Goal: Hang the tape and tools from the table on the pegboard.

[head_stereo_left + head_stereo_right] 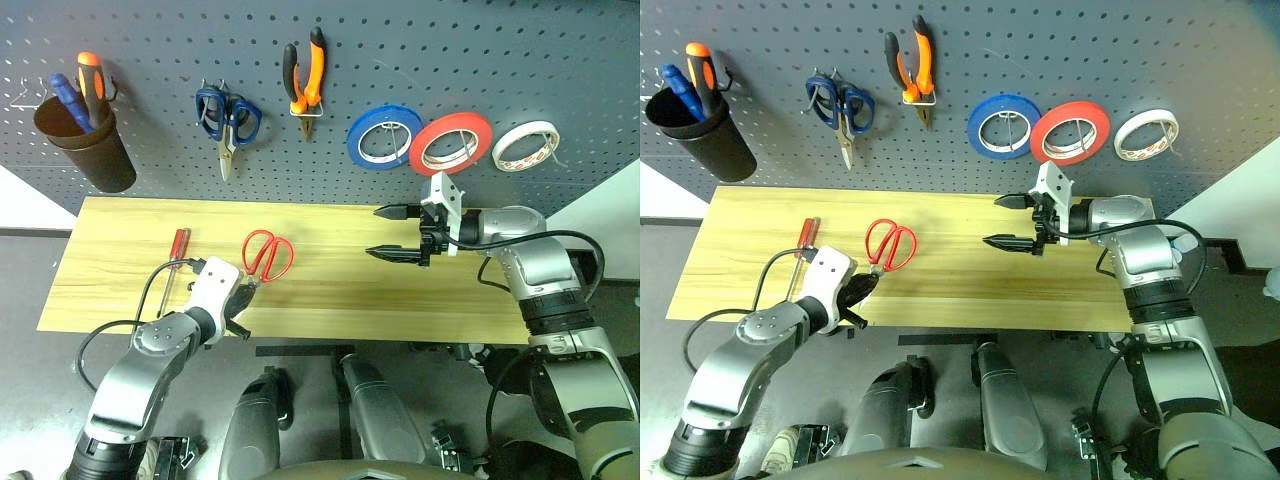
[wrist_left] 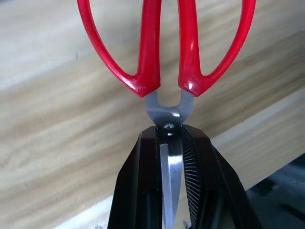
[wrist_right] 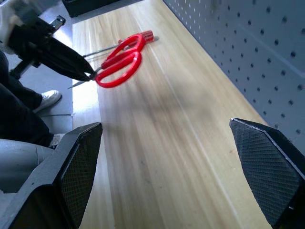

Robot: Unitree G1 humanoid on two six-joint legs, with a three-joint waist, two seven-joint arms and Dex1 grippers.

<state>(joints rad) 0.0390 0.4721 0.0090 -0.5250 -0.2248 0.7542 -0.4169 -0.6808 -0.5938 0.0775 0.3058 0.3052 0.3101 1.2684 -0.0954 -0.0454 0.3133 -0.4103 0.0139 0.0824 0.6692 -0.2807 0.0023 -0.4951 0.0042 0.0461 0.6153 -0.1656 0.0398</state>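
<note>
The surface lies bare from its middle to the right end, under the raised right hand. At left, the red-handled scissors and the red-handled screwdriver crowd the left hand. The pegboard has bare holes between the hung tools.

No text, label, brand, number or sign can be read on anything here.
</note>
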